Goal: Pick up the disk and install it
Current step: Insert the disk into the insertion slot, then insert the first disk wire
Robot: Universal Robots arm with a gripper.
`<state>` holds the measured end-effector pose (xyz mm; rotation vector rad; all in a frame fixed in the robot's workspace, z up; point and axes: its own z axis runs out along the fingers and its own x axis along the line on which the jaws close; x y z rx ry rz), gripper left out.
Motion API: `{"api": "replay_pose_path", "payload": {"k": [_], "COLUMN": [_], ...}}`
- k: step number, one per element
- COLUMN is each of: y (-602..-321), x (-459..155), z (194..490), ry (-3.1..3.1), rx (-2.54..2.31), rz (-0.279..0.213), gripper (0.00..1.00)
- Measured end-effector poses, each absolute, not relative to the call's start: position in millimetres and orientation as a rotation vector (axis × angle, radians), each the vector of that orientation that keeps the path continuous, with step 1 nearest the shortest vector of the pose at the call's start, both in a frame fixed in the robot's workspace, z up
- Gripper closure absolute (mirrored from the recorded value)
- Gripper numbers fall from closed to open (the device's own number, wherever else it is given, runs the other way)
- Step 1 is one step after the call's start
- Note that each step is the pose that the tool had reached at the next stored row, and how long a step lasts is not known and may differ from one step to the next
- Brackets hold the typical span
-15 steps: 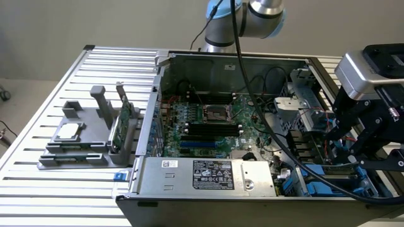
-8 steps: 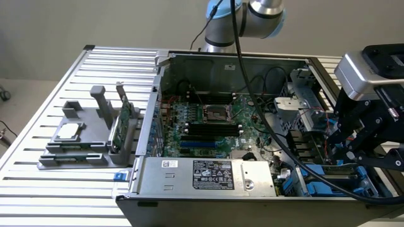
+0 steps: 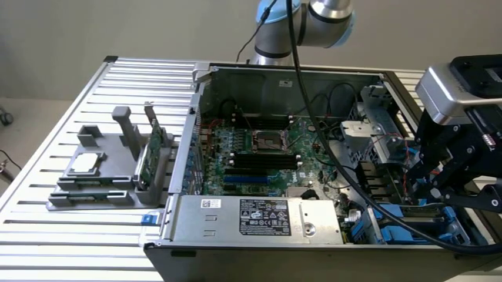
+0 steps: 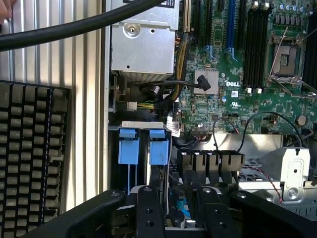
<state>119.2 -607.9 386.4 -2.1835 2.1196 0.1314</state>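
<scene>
One risk stands out: with the gripper (image 4: 179, 192) low in the case (image 3: 235, 262), in its near corner on the exterior view's right, astride what looks like the disk (image 4: 181, 208), its grip impossible to judge, a skewed hold could jam the disk against the neighbouring blue carriers (image 4: 128, 147) or loose cables (image 4: 159, 93).

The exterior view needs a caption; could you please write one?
Robot hand at the blue drive bays of an open computer case.
</scene>
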Motion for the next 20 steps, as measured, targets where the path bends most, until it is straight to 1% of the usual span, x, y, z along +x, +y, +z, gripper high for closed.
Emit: {"api": "replay_pose_path", "payload": {"k": [20], "y": [-607.2], "x": [121.8], "z": [386.4], "ry": [2.182], "rx": [-2.118], "rz": [0.127], "gripper": [0.66]}}
